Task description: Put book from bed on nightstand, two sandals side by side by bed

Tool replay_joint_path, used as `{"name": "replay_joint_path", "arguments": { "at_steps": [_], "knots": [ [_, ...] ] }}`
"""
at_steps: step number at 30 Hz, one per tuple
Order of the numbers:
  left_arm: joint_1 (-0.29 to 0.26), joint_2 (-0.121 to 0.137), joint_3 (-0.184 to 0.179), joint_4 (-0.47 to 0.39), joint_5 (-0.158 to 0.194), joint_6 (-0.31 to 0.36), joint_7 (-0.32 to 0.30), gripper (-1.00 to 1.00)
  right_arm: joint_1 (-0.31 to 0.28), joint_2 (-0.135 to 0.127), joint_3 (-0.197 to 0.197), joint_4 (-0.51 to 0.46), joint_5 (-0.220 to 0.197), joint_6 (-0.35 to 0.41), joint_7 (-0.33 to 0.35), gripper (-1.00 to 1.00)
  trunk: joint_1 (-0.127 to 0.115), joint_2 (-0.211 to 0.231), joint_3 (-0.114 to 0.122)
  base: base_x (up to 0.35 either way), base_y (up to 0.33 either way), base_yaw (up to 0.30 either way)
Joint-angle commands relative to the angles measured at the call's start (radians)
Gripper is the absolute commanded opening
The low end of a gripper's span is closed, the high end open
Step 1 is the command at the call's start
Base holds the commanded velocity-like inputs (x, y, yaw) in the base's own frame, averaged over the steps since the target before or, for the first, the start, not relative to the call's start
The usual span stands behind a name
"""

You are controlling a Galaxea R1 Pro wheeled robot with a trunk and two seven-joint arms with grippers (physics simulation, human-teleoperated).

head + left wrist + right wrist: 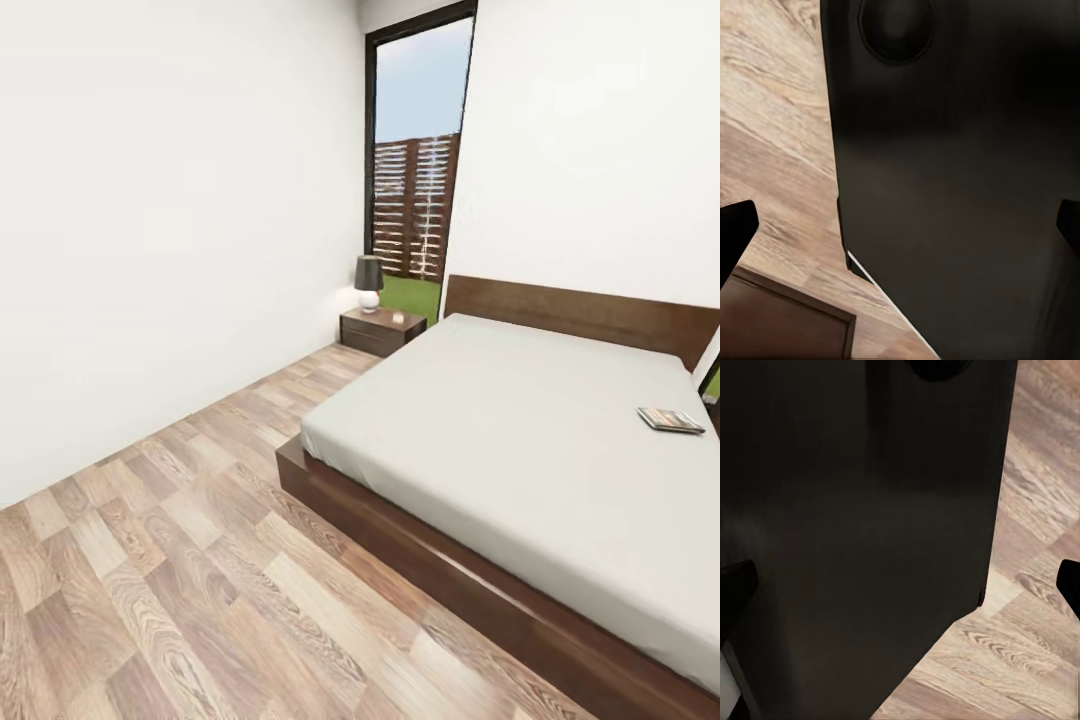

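L gripper [900, 225]: fingertips [736, 225] show as dark tips at the left and right edges of the L wrist frame, spread wide, nothing between them. Past them a big black body panel [952, 187] fills the centre and right; plank floor [772, 127] runs down the left side, and a dark-brown wood corner [780, 326] sits in the lower left.

R gripper [900, 585]: same look, tips [735, 585] at both frame edges, wide apart, holding nothing. Black panel [855, 532] covers the left and centre of the R wrist frame; floor [1020, 607] shows at right and bottom right.

Head view: bed [450, 560] takes the right half of the frame, dark-brown base, grey mattress, headboard [580, 315] at upper right against the white wall. Book [670, 420] lies flat on the mattress at the far right edge of the frame, near the headboard end. Nightstand [382, 330] stands at frame centre, just beside the bed's head corner, w/ a lamp [369, 283] on top, dark shade, white base, plus a small pale item too small to tell. Behind it, a tall black-framed window [415, 150] at upper centre shows a slatted fence and grass. Plank floor [180, 560] fills the lower left; white wall [170, 220] the upper left.
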State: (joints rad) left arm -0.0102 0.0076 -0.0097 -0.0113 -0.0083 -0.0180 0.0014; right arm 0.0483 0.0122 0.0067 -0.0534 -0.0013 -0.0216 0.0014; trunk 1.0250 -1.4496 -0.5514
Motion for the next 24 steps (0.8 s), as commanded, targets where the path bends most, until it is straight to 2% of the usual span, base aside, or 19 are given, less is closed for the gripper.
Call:
{"name": "replay_joint_path", "arguments": {
  "at_steps": [1, 24],
  "knots": [
    [-0.001, 0.0, -0.001, 0.001, -0.001, -0.002, 0.0, 1.0, 0.001, 0.0, 0.001, -0.002, 0.0, -0.001, 0.0, 1.0, 0.0, 0.0, -0.002, 0.0, 0.127, 0.214],
    [-0.001, 0.0, -0.001, 0.001, -0.001, -0.002, 0.0, 1.0, 0.001, 0.0, 0.0, -0.001, 0.0, -0.001, 0.0, 1.0, 0.0, 0.0, -0.027, 0.0, 0.076, 0.217]
  ]
}}
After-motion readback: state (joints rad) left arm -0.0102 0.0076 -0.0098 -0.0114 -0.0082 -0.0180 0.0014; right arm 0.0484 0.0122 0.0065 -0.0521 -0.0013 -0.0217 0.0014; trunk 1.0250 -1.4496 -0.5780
